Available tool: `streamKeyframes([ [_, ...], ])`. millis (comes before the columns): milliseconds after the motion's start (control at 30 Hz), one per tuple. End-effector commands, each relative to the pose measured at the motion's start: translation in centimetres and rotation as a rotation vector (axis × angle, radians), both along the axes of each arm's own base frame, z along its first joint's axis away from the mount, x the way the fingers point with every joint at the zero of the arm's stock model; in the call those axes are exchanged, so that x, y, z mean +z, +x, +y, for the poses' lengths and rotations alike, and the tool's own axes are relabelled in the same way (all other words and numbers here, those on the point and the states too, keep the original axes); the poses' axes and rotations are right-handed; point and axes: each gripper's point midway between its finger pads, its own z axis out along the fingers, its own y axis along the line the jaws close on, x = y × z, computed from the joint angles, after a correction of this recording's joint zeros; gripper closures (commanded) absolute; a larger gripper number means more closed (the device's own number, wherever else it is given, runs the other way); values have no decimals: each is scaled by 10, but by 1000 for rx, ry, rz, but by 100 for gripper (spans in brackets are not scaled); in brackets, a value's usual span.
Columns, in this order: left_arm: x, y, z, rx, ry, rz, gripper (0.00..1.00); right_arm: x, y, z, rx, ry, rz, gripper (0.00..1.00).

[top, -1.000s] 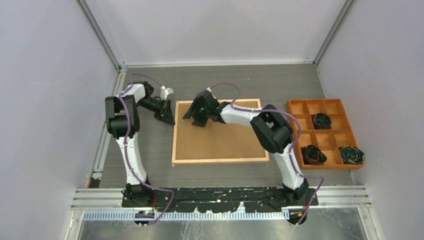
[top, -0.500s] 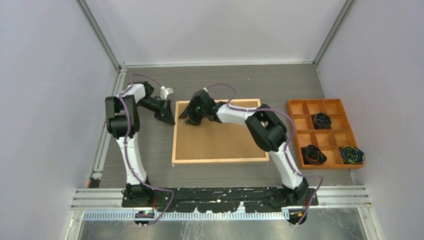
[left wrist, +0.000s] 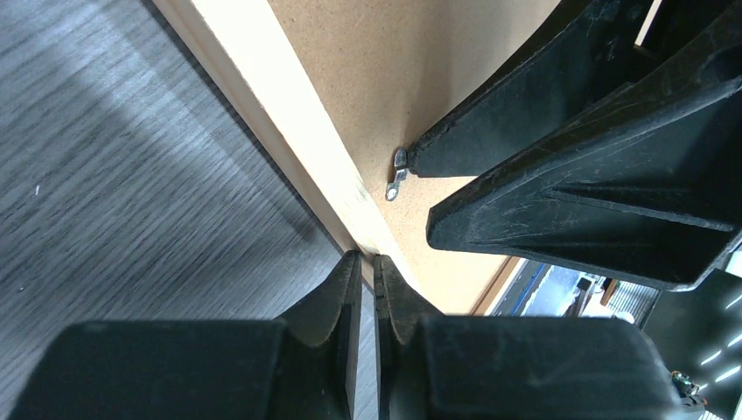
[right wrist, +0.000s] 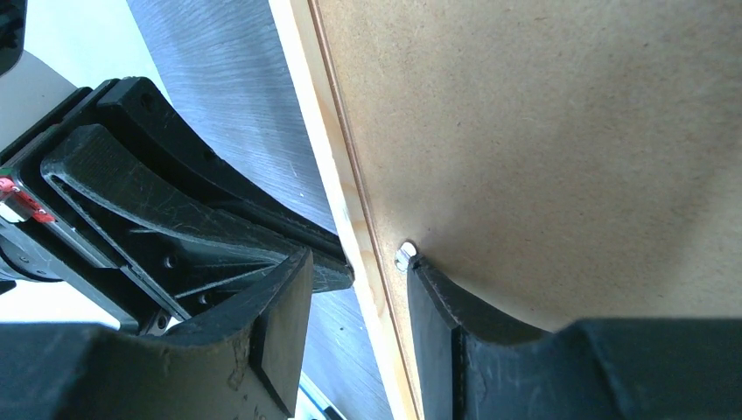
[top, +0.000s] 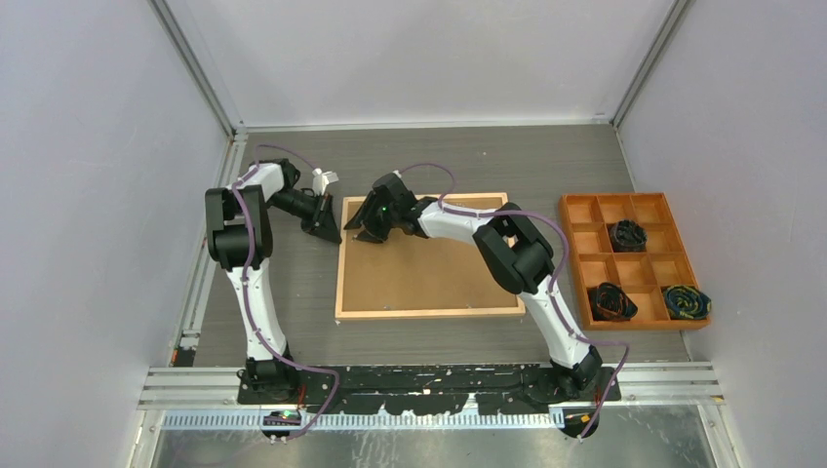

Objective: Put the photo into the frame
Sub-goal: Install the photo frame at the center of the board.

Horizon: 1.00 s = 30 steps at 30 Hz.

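Looking down, we've got the grey wood-grain table (top: 429, 161) and, flat on it, the frame (top: 429, 314), a thin pale-wood rectangle. The photo (top: 429, 268) sits inside it, matte brown board back up, picture side hidden. Off to the right, well apart, is an orange compartment tray (top: 564, 253) with dark coiled bundles (top: 627, 234) in three of its cells.

Compared with a second ago, the right gripper (top: 363, 226) has slid left along the board to the frame's far-left corner. The left gripper (top: 327, 232) hasn't budged.

Up close now! The right gripper (right wrist: 359, 261) is spread, just inside the left rail and gripping nothing. One finger is raised inside the rail and the other is on the board against a small metal tab (right wrist: 405, 255). The left gripper (left wrist: 367, 262) is clenched on nothing, only a slit between its fingers, tips at the rail's outer edge. Both grippers crowd that corner, almost touching. Bare table lies left of the frame and beyond its far rail.
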Motion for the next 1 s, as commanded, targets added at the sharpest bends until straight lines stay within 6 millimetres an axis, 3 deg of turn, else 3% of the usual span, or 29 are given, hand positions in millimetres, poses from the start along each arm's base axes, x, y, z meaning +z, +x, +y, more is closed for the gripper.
streamKeyframes([
  [0, -6, 13, 1, -48, 54, -116, 90, 13, 5, 11, 4, 34, -26, 51],
  [967, -6, 15, 4, -62, 74, -132, 92, 10, -1, 31, 117, 83, 9, 56],
])
